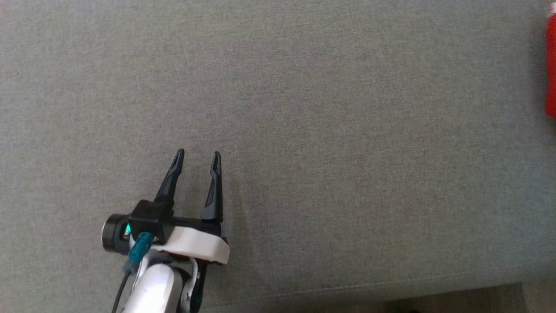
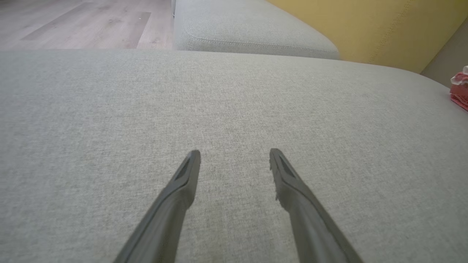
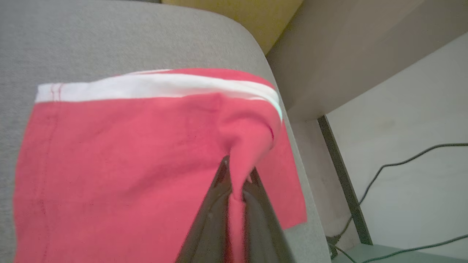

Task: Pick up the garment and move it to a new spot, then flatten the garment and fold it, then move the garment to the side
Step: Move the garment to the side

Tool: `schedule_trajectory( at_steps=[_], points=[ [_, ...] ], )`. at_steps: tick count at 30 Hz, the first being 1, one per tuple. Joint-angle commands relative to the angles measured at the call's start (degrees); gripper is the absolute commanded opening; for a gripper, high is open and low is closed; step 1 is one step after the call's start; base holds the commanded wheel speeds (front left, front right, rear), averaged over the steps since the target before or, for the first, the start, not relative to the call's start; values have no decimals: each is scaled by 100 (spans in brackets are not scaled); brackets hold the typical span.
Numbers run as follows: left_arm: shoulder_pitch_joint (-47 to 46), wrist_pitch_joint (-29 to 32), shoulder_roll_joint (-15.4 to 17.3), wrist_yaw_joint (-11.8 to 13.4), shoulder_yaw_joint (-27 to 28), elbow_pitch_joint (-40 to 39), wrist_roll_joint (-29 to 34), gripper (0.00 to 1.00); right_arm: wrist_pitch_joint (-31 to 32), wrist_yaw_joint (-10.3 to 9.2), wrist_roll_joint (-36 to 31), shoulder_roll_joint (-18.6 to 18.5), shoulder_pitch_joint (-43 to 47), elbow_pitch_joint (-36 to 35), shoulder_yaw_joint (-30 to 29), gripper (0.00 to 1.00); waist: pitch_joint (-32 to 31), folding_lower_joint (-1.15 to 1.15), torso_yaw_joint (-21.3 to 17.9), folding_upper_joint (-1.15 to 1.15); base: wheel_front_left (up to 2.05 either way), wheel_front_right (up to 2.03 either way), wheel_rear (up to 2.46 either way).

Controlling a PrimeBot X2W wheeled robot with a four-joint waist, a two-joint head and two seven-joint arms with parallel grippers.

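The garment (image 3: 120, 153) is red cloth with a white band, lying near the rounded right end of the grey cushion (image 3: 109, 36). My right gripper (image 3: 237, 171) is shut on a pinched-up fold of it, and the cloth rises into a peak between the fingers. A red sliver of the garment (image 1: 551, 65) shows at the right edge of the head view, and a small red patch of the garment (image 2: 460, 89) sits far right in the left wrist view. My left gripper (image 1: 197, 155) hovers open over bare cushion at lower left, nothing between its fingers (image 2: 182, 182).
The grey cushion (image 1: 347, 130) spreads wide around the left gripper. A second cushion (image 2: 248, 33) and a yellow backrest (image 2: 384, 29) lie beyond it, with wooden floor (image 2: 73, 22) further off. Past the cushion's right end are a dark metal leg (image 3: 340, 175) and cables (image 3: 402, 160).
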Motion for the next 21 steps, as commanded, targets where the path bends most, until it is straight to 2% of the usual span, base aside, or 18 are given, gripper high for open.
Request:
schedule_trajectory(
  at_steps=[1, 2, 5, 11, 12, 16, 21],
  points=[
    [33, -35, 0, -20, 183, -187, 73, 100, 65, 37, -76, -320, -16, -53, 15, 30, 1, -1, 6, 0, 0, 0, 0],
    [38, -35, 0, -22, 195, -186, 76, 100, 66, 37, -135, -370, -5, 11, 34, 98, -3, -1, 1, 0, 0, 0, 0],
    [15, -35, 0, -15, 200, -191, 72, 100, -129, 37, -428, -413, -35, 161, -11, 100, -28, -1, -29, 0, 0, 0, 0],
    [53, -35, 0, 5, 232, -184, 59, 100, -1137, 37, -1344, -360, -65, 220, -155, 100, -300, -1, -127, 0, 0, 0, 0],
    [117, -35, 0, 25, 266, -194, 22, 100, -1521, 37, -1556, -245, -29, 168, -300, 100, -485, -1, -132, 0, 0, 0, 0],
    [342, -35, 0, 101, 363, -195, -55, 100, -2286, 37, -1630, 231, 212, -211, -547, 100, -946, -1, -127, 0, 0, 0, 0],
    [587, -35, 0, 208, 459, -155, -180, 100, -2822, 37, -1511, 793, 836, -842, -704, 100, -1434, -1, -20, 0, 0, 0, 0]
  ],
)
